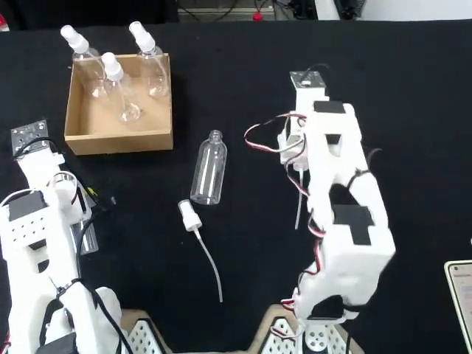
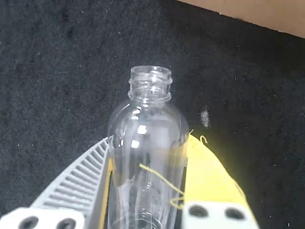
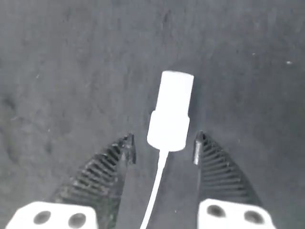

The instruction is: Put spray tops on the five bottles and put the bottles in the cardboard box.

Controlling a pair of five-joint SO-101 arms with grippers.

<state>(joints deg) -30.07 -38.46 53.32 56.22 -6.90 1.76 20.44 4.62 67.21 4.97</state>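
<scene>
We see the left pincer (image 2: 150, 140) pinching a clear bottle (image 2: 147, 119) by its body, between a grey ribbed finger and a yellow one. Its threaded neck is open and uncapped, and it sits over the black cloth (image 1: 413, 110) near the cardboard box (image 1: 118, 139). The right pincer (image 3: 163, 140) is spread around a white spray top (image 3: 171, 112), with a gap on each side. The top's thin tube trails back between the fingers, and it seems to lie on the cloth, though we cannot be sure. Three capped bottles (image 1: 122, 92) stand in the box. Just beside the box on the cloth lies an uncapped bottle (image 1: 209, 173), with a second spray top (image 1: 189, 215) near its base.
</scene>
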